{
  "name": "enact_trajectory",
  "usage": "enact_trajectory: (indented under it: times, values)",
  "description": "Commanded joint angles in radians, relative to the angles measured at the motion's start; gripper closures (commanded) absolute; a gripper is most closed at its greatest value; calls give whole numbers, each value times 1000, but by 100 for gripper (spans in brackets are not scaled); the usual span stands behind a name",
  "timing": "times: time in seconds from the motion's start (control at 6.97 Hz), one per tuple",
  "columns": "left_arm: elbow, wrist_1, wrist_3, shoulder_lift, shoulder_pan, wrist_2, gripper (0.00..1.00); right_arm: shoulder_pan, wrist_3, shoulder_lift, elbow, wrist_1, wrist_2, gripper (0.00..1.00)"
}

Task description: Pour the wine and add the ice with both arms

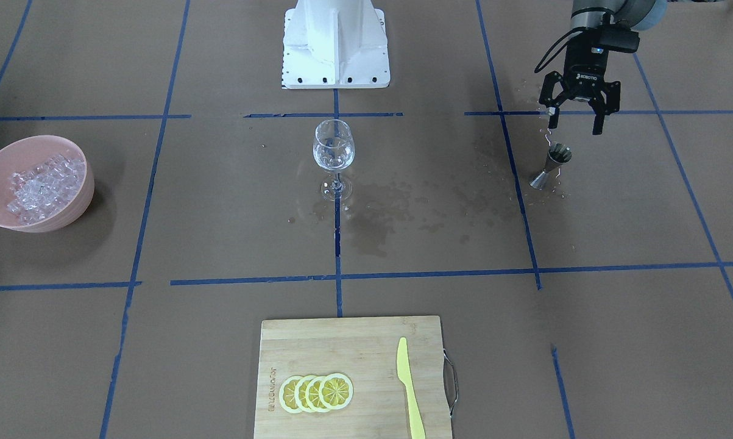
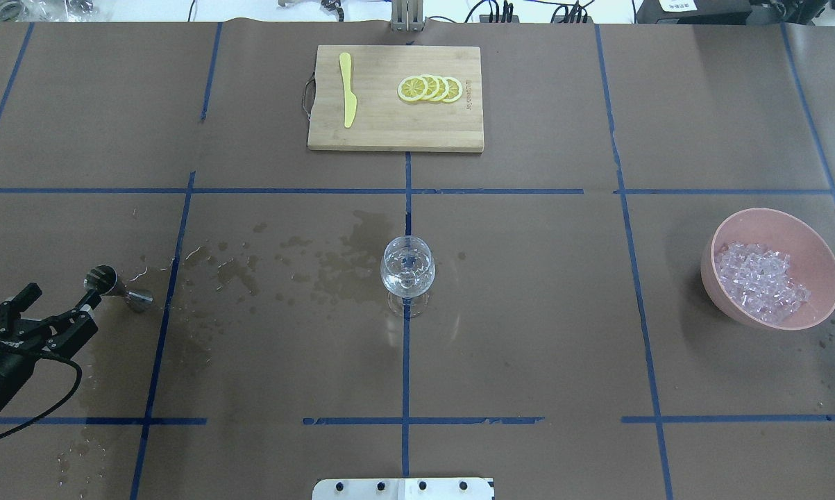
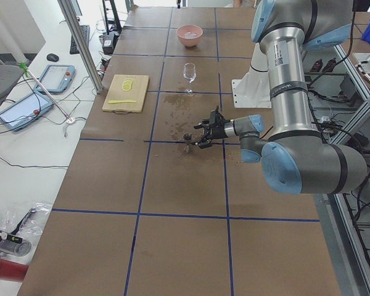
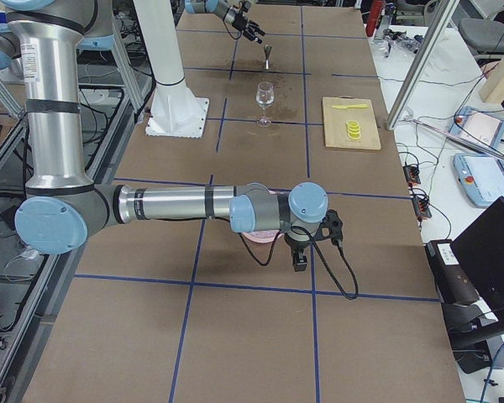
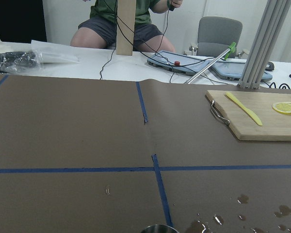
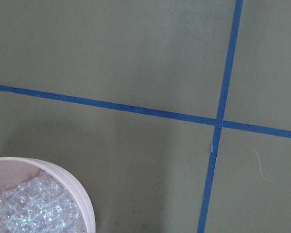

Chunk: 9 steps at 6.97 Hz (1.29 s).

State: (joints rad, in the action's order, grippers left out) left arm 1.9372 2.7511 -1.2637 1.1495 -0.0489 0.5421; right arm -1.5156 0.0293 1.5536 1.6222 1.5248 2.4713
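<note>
The wine glass (image 1: 334, 149) stands at the table's centre and seems to hold a little clear wine low in its bowl; it also shows in the overhead view (image 2: 407, 267). A steel jigger (image 1: 551, 166) stands upright on the table, also in the overhead view (image 2: 117, 288). My left gripper (image 1: 576, 119) hangs open and empty just above and behind the jigger, seen from overhead too (image 2: 56, 300). A pink bowl (image 1: 77, 204) holds the ice (image 1: 40, 186). My right gripper (image 4: 307, 252) hovers over that bowl; it is open. The right wrist view shows the ice (image 6: 29, 208) at lower left.
A wooden cutting board (image 1: 342, 341) with lemon slices (image 1: 315, 392) and a yellow knife (image 1: 410, 390) lies at the operators' edge. Wet spill patches (image 1: 378, 213) spread between glass and jigger. The white pedestal (image 1: 336, 42) stands behind the glass. A seated person (image 5: 121, 24) is beyond the table.
</note>
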Motion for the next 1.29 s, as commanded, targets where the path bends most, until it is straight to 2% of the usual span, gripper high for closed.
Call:
enact_trajectory:
  times: [0.0,0.29,1.15]
  values:
    - [-47,-2,0,59,35,-56,1,-1,0,-1,1,0,0,0]
    - [-136,-1,0,94,38,-117,1,-1,0,-3,1,-2,0,0]
    - [-248,4,6,185,38,-143,1,-1,-2,-4,1,0,0,0]
